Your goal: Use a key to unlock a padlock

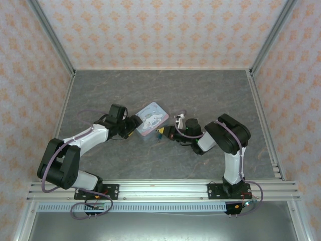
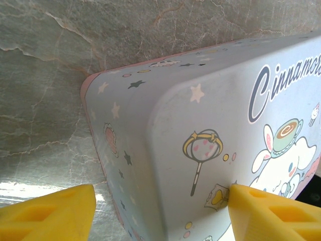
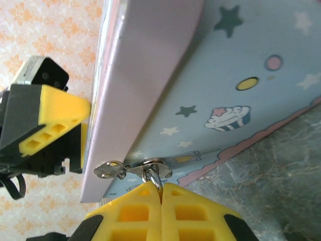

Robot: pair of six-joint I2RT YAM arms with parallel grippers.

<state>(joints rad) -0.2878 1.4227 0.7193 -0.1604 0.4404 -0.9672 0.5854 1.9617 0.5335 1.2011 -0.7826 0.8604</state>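
Grey marble-look tabletop (image 1: 160,90) sits boxed in by peachy floral wallpaper walls (image 1: 160,30). Aluminium rails (image 1: 165,188) run along the near edge, and the lighting's soft and even.

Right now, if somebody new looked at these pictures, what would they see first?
Probably the pale blue cartoon tin with its bunny-eared character and stars, sitting in the middle of the grey marbled table. The left gripper is open around one end of the tin, and the right gripper is pinched shut on a small silvery metal loop at the tin's edge.
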